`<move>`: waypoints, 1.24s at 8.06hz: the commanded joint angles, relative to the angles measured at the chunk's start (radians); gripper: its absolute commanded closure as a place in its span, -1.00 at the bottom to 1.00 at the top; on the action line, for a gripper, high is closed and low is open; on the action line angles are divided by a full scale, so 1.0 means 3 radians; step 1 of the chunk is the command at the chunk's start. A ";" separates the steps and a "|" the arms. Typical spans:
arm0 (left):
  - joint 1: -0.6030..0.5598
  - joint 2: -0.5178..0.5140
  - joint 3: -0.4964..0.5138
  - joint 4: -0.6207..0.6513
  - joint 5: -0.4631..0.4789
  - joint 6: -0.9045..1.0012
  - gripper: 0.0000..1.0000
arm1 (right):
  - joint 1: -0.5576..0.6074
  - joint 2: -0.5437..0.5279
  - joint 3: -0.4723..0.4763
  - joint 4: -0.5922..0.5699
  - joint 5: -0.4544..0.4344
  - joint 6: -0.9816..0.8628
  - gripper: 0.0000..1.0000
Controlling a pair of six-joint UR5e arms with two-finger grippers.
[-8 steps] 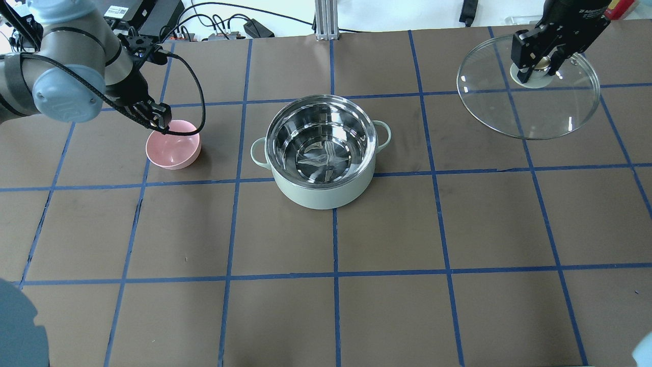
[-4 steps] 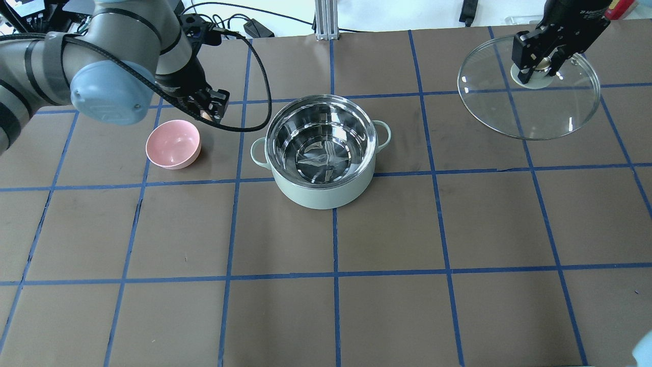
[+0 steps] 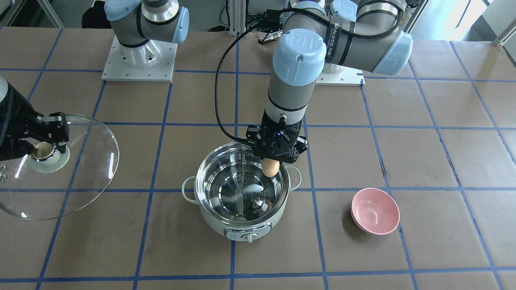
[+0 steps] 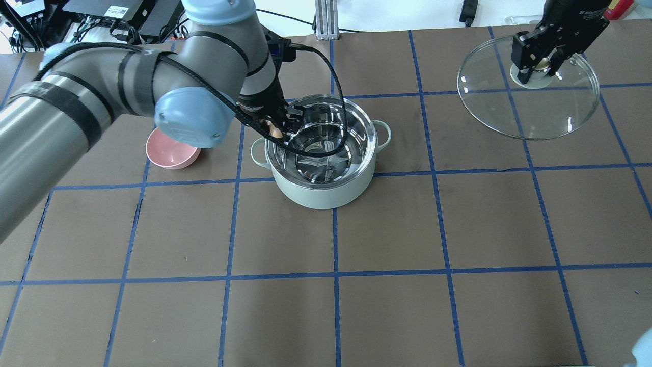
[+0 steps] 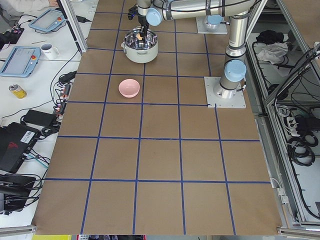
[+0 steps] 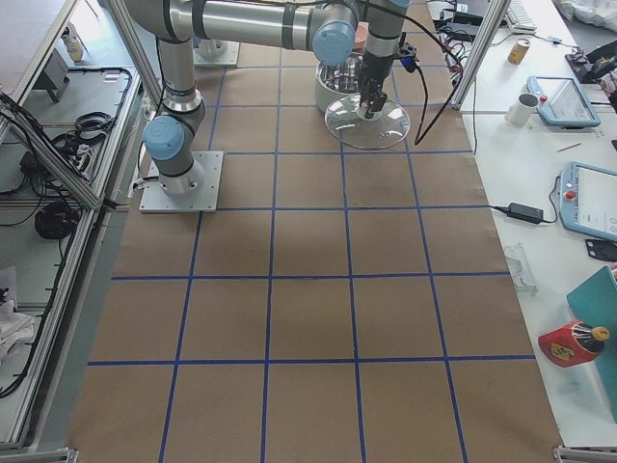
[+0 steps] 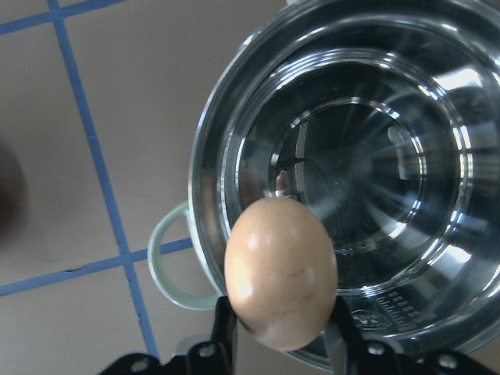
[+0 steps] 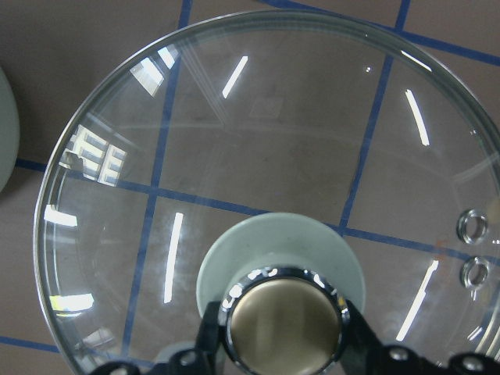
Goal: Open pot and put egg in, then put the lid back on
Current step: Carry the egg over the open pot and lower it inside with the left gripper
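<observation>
The mint-green pot [image 4: 321, 196] stands open at the table's middle, its steel inside bare [image 7: 375, 172]; it also shows in the front view [image 3: 217, 225]. My left gripper [image 3: 271, 165] is shut on the tan egg [image 3: 271, 168] and holds it just above the pot's rim on the pot's left side, near a loop handle. The egg [image 7: 280, 269] fills the wrist view's lower middle. My right gripper [image 4: 541, 63] is shut on the beige knob of the glass lid [image 4: 540, 112] and holds the lid far to the pot's right [image 3: 72, 193] [image 8: 258, 141].
An empty pink bowl [image 4: 170, 153] sits on the table left of the pot, partly under my left arm; it also shows in the front view [image 3: 375, 210]. Brown paper with blue tape lines covers the table. Cables and boxes lie along the far edge.
My left arm has swung from the pink bowl rightwards to the pot's rim with the egg in its fingers. The right gripper and the lid have not moved.
</observation>
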 commanded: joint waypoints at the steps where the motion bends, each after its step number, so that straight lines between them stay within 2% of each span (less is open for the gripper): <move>1: -0.0134 -0.0342 0.0054 0.0415 -0.0009 -0.0182 1.00 | 0.0000 0.0015 0.0008 -0.0005 0.0004 0.0000 1.00; 4: -0.0210 -0.0573 0.0147 0.0415 -0.0014 -0.0284 1.00 | 0.0000 0.0020 0.0033 -0.0010 -0.0001 0.0000 1.00; 9: -0.0236 -0.0706 0.0132 0.0420 -0.0019 -0.0366 1.00 | 0.0000 0.0025 0.0038 -0.0026 -0.0032 0.0000 1.00; 10: -0.0236 -0.0701 0.0132 0.0420 -0.0186 -0.0366 0.95 | 0.0000 0.0020 0.0038 -0.0021 -0.0042 0.0000 1.00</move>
